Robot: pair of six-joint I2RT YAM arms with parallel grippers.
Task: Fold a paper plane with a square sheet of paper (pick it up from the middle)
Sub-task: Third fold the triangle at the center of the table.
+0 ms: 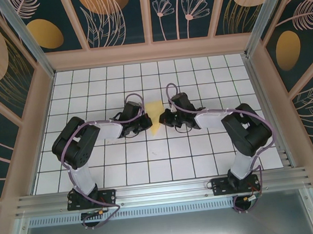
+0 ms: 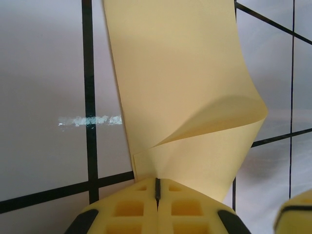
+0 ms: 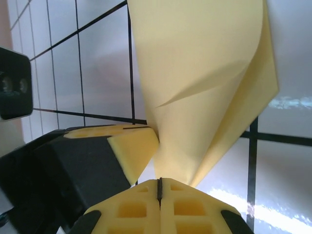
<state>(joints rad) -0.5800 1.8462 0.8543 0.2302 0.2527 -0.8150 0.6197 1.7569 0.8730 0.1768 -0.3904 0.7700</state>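
Observation:
The square sheet of paper [image 1: 155,116] is bright yellow and hangs between both grippers over the middle of the table, bent over on itself in a loose curl. In the top view it narrows toward its near end. My left gripper [image 2: 157,189] is shut on the sheet's [image 2: 185,83] lower edge, and its foam pads meet on the paper. My right gripper [image 3: 159,189] is shut on the sheet's [image 3: 204,68] narrow end from the other side. The two grippers, left [image 1: 146,121] and right [image 1: 165,118], nearly touch. The paper plane is not made yet.
The white gridded table [image 1: 122,164] lies under the paper. Patterned walls [image 1: 147,14] and wooden rails enclose it on three sides. The left gripper's foam pad [image 3: 134,148] sits right beside my right fingertips. The arm bases [image 1: 89,197] stand at the near edge.

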